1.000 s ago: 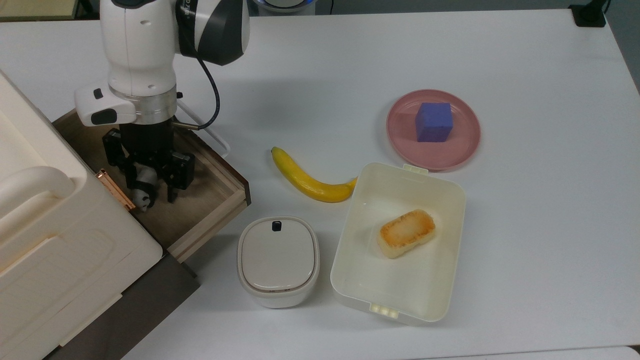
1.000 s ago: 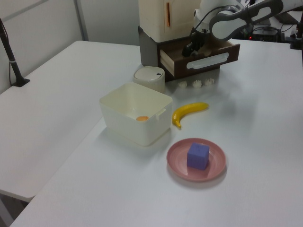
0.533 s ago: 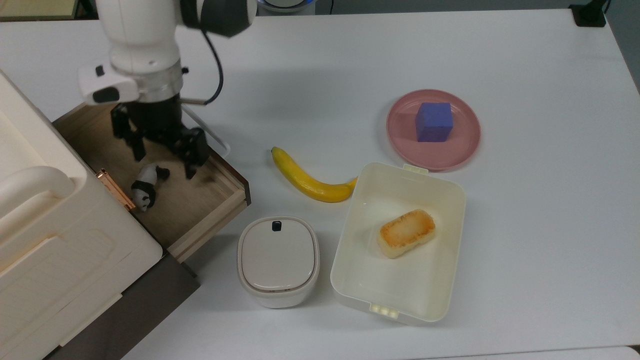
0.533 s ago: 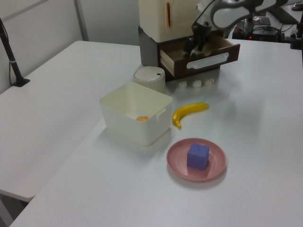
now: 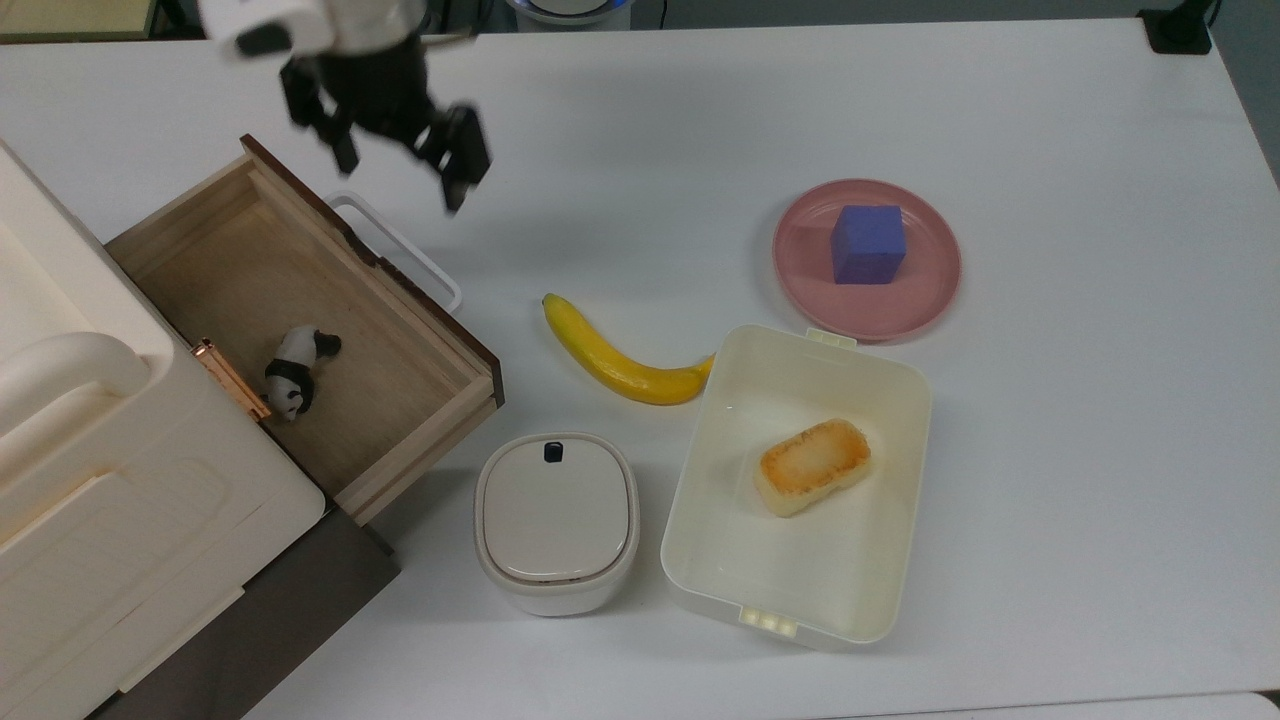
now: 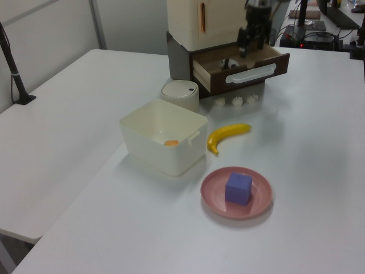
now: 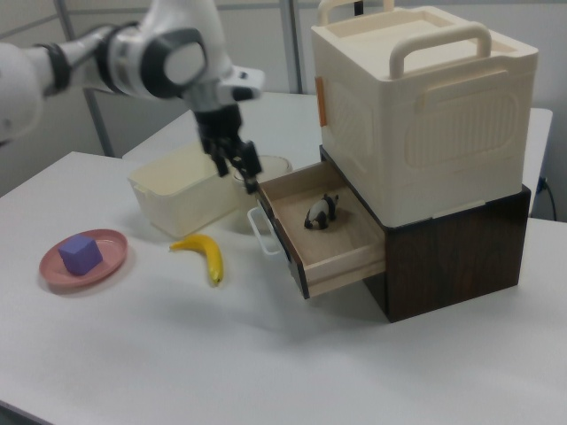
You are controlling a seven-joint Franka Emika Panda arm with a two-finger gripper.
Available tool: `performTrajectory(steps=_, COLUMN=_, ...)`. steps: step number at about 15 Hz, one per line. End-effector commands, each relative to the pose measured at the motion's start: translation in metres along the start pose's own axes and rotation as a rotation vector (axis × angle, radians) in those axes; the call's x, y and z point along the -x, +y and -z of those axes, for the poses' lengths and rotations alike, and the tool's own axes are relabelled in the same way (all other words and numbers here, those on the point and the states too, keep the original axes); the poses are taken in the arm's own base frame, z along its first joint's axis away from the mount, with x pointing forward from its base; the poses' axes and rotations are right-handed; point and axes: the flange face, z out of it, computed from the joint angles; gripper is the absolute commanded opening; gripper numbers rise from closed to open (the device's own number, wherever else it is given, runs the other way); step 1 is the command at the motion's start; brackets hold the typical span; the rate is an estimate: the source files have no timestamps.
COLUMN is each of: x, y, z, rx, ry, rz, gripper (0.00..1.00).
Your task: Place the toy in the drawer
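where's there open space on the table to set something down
Bare table lies to the top view's right of the pink plate and the cream tub, and along the top edge above the banana. It is crowded where the banana, tub and lidded container cluster beside the open drawer.

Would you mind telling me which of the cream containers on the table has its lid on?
The small rounded container beside the drawer; the larger rectangular tub is open, with toasted bread inside.

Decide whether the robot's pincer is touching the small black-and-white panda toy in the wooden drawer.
Apart. In the top view the pincer hangs open over the white table, beyond the light-wood drawer; the black-and-white panda toy lies alone inside.
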Motion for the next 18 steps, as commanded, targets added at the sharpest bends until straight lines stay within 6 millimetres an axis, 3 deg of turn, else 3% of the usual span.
performTrajectory(steps=1, x=0.069, y=-0.037, z=0.043, rx=0.027, ry=-0.118, rz=0.226, gripper=1.00)
performTrajectory(steps=3, x=0.092, y=-0.050, z=0.057, rx=0.012, ry=-0.136, rz=0.301, gripper=1.00)
performTrajectory(steps=5, x=0.096, y=-0.055, z=0.062, rx=-0.015, ry=-0.135, rz=0.307, gripper=1.00)
performTrajectory(steps=8, x=0.084, y=-0.049, z=0.048, rx=-0.023, ry=-0.139, rz=0.307, gripper=1.00)
performTrajectory(steps=10, x=0.073, y=-0.038, z=0.053, rx=-0.045, ry=-0.099, rz=0.308, gripper=1.00)
performTrajectory(steps=18, x=0.069, y=-0.028, z=0.053, rx=-0.114, ry=-0.104, rz=0.327, gripper=1.00)
